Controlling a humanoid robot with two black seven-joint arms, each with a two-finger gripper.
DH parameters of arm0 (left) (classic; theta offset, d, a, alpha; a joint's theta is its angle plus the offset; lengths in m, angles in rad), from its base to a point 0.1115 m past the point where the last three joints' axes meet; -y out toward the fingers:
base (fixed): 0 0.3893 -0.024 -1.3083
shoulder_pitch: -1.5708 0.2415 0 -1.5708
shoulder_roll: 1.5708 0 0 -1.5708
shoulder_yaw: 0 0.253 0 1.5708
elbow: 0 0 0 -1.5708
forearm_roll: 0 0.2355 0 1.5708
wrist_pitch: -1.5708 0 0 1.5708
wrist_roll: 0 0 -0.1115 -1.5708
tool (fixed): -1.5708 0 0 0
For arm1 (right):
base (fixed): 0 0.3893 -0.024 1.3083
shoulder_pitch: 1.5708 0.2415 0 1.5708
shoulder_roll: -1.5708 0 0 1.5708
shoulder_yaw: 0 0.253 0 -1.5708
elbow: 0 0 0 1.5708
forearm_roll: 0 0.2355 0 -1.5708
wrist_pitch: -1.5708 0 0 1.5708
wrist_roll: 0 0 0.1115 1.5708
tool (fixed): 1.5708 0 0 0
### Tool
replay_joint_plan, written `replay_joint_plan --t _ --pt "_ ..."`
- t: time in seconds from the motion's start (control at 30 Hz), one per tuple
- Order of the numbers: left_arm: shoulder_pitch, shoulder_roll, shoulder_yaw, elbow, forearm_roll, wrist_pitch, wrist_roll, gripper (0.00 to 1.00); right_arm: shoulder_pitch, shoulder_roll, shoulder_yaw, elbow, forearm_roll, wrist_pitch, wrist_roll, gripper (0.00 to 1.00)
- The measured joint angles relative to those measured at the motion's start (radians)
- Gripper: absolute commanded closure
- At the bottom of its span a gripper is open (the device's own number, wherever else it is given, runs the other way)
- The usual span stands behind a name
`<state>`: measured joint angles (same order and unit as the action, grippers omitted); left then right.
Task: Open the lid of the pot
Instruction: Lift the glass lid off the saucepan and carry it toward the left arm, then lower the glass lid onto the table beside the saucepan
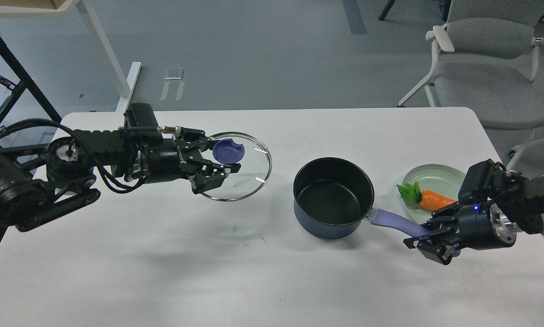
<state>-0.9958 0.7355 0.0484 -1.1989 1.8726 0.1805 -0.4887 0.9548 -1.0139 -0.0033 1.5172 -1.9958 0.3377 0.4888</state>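
Observation:
The dark blue pot (333, 200) stands uncovered at the table's middle right, its black inside showing. Its lavender handle (392, 222) points right and toward me. The glass lid (249, 175) with its purple-blue knob (229, 151) is to the left of the pot, apart from it. My left gripper (220, 155) is at the lid's left side, its fingers closed on the knob, holding the lid above the table. My right gripper (428, 238) is shut on the end of the pot handle.
A pale green plate (440, 175) with a toy carrot (433, 200) sits just right of the pot, behind my right gripper. A grey chair (485, 68) stands beyond the table's far right corner. The white table (254, 272) reaches to the near edge.

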Motion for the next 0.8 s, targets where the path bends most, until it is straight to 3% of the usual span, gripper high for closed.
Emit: replay_joint_plan --t 0.2,0.53,0.8 --pt "0.129 0.095 0.0 0.008 0.002 0.125 0.0 0.63 0.003 0.001 0.0 0.0 0.0 0.0 0.0 0.67" --pt "0.288 0.125 0.001 0.074 0.01 0.281 0.0 0.62 0.004 -0.001 0.0 0.001 0.001 0.0 0.0 0.67" --pt "0.346 0.118 0.001 0.134 0.021 0.308 0.0 0.61 0.004 0.0 0.0 0.001 0.003 0.0 0.0 0.66"
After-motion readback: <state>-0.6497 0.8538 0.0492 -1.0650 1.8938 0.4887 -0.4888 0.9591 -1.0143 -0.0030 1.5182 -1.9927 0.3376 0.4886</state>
